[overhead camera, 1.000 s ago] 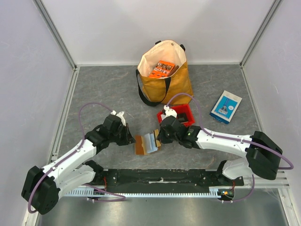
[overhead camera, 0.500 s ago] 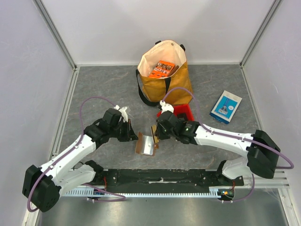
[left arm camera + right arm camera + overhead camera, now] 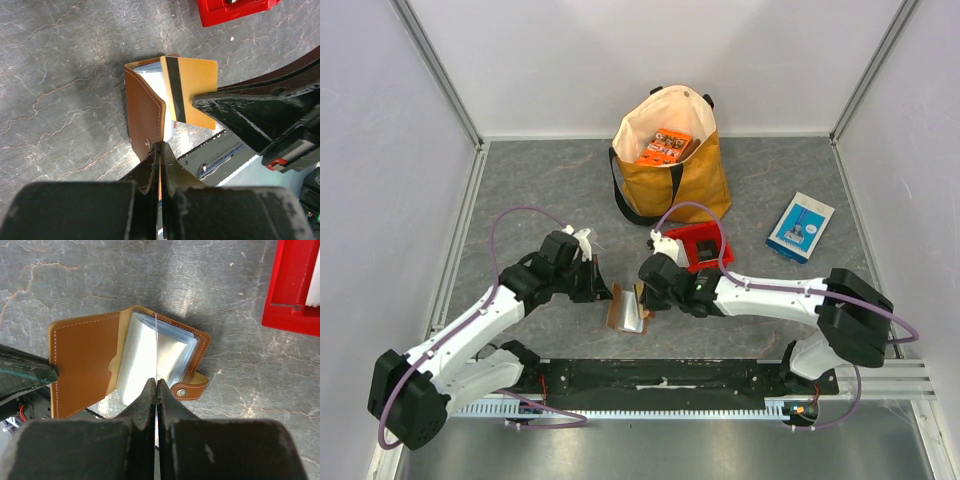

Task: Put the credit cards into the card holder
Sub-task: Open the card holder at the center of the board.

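Observation:
The brown leather card holder (image 3: 626, 310) stands open and tilted near the table's front. My left gripper (image 3: 160, 147) is shut on the edge of its cover (image 3: 145, 112). My right gripper (image 3: 156, 382) is shut on a credit card (image 3: 192, 90), tan with a black stripe. In the right wrist view that card shows edge-on as a thin pale line (image 3: 156, 347) over the holder's clear inner pockets (image 3: 140, 357). Its leading edge meets the pockets; whether it is inside one I cannot tell. The snap tab (image 3: 189, 389) hangs to the right. A white card edge (image 3: 314, 290) shows in the red bin.
The red plastic bin (image 3: 705, 245) sits just behind the right gripper (image 3: 642, 296). A tan tote bag (image 3: 670, 165) with an orange packet (image 3: 665, 146) stands at the back. A blue-and-white box (image 3: 800, 227) lies at the right. A black rail (image 3: 660, 378) runs along the near edge.
The left gripper has lifted the holder's cover, so the holder no longer lies flat. The right gripper has moved left with the card, over the open pockets.

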You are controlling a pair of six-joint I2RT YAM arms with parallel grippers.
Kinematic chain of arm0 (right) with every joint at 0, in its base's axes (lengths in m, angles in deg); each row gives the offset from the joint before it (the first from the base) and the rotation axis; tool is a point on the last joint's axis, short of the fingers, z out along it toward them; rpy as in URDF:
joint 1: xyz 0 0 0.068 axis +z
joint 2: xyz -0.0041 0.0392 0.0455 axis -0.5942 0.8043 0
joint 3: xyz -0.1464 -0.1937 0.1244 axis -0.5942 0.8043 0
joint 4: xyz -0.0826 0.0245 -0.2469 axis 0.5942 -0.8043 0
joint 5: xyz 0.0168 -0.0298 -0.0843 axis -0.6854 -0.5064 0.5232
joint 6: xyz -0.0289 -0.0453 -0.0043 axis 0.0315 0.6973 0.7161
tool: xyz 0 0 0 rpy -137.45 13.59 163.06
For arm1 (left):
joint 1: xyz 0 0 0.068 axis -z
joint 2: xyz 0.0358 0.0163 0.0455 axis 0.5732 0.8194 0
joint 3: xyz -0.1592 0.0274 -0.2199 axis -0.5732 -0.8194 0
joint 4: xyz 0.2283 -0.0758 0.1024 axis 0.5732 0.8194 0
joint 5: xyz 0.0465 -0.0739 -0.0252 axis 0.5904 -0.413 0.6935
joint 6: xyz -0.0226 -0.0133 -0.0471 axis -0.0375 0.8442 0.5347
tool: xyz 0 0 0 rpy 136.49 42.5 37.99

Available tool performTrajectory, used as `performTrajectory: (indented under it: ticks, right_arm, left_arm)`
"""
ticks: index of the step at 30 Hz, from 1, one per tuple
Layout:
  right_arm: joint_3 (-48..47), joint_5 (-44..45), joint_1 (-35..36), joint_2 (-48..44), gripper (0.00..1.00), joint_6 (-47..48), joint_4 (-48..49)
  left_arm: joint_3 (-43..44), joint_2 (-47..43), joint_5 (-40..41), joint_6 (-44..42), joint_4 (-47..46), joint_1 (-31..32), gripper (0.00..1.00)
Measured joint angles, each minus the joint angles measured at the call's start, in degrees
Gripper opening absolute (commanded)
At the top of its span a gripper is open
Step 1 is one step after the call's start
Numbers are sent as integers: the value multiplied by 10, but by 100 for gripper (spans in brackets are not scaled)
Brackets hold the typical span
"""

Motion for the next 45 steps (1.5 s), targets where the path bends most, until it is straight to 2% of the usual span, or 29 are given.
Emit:
performTrajectory:
  ticks: [6, 20, 40, 45]
  right_arm:
    - [6, 20, 7, 26, 0, -14, 5]
    - [59, 32, -8, -8, 0, -24, 9]
    - [114, -58, -40, -40, 0, -31, 79]
    - [115, -118, -40, -58, 0, -25, 144]
  left_arm:
    - [-2, -12, 4, 5, 0, 0, 2]
    - [-43, -25, 32, 21, -6, 0, 2]
    - [-127, -33, 66, 66, -39, 0, 2]
    - [-155, -19, 65, 83, -69, 0, 2]
